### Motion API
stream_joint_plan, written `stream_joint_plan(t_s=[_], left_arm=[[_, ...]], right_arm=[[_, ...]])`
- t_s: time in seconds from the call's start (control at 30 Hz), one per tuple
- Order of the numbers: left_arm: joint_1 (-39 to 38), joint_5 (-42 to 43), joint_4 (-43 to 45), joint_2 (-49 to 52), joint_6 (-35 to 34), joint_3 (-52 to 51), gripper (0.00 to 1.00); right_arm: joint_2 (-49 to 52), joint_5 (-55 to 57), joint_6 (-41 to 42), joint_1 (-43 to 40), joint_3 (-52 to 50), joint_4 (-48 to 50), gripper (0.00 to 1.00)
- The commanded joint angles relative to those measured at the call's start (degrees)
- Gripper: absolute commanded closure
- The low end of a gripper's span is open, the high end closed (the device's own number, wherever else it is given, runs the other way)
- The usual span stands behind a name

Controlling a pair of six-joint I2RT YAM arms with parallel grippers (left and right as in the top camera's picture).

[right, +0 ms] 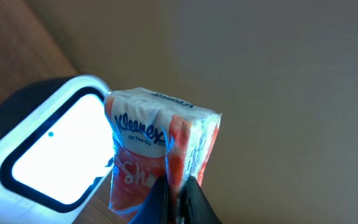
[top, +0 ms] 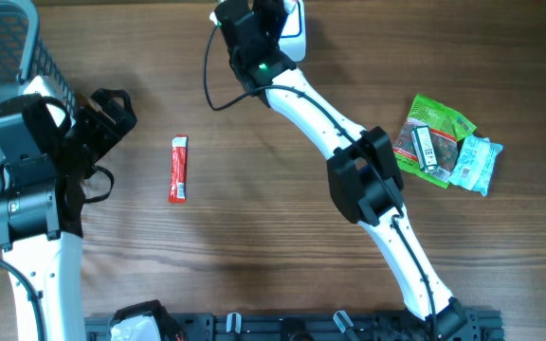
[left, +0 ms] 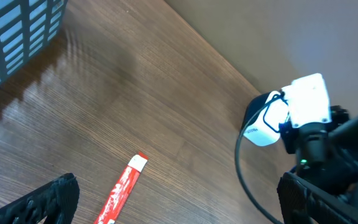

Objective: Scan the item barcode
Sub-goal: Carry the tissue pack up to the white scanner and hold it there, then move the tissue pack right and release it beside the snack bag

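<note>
The right end effector [right: 176,186] is pinching the Kleenex pack [right: 160,143] before the barcode scanner [right: 48,155] for reading. The left end effector [top: 110,112] is gaping, empty.

The table [top: 254,237] is mid-brown wood with fine darker grain running across the frame; at upper left the basket [top: 50,71] is grey-blue with a slatted grid pattern; left of centre lies a red stick packet [top: 178,170] with white ends; at right, a bright green packet [top: 434,133] with red and white printing sits by a pale blue-white packet [top: 472,163]; both arms [top: 320,123] are white with black joints, one showing a small green light [top: 263,67]; the cable [top: 211,85] is black; the scanner [right: 48,149] is white, its glowing window framed in black; the tissue pack [right: 148,155] is white with blue lettering above coral-orange.
</note>
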Motion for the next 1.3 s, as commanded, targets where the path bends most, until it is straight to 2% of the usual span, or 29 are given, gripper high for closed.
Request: stream_joint_plan(t_s=[0.0, 0.5, 0.7, 0.87, 1.0, 1.13, 1.27], left_arm=[[0.4, 0.1, 0.1, -0.1, 0.7, 0.1, 0.00], [0.4, 0.1, 0.1, -0.1, 0.7, 0.1, 0.00], [0.4, 0.1, 0.2, -0.1, 0.7, 0.1, 0.00], [0.4, 0.1, 0.1, -0.1, 0.7, 0.0, 0.00], [0.4, 0.1, 0.1, -0.1, 0.7, 0.1, 0.00], [0.4, 0.1, 0.1, -0.1, 0.7, 0.1, 0.00], [0.4, 0.1, 0.1, -0.1, 0.7, 0.1, 0.00]], right_arm=[[1.3, 0.6, -3.7, -1.4, -1.7, 0.7, 0.96], [1.0, -1.5, -1.3, -2.2, -1.8, -4.1, 0.95], [-7.4, -0.1, 3.4, -2.1, -1.8, -7.9, 0.96], [-20.7, -5.7, 21.7, -2.0, -1.8, -29.4, 0.96], [-29.7, -24.7, 38.2, -2.4, -1.8, -54.0, 0.96], [-33.0, -40.1, 51.8, -5.1, -1.8, -69.7, 0.96], [-32.5, -43.0, 63.2, -9.9, -3.3, -83.1, 0.96]])
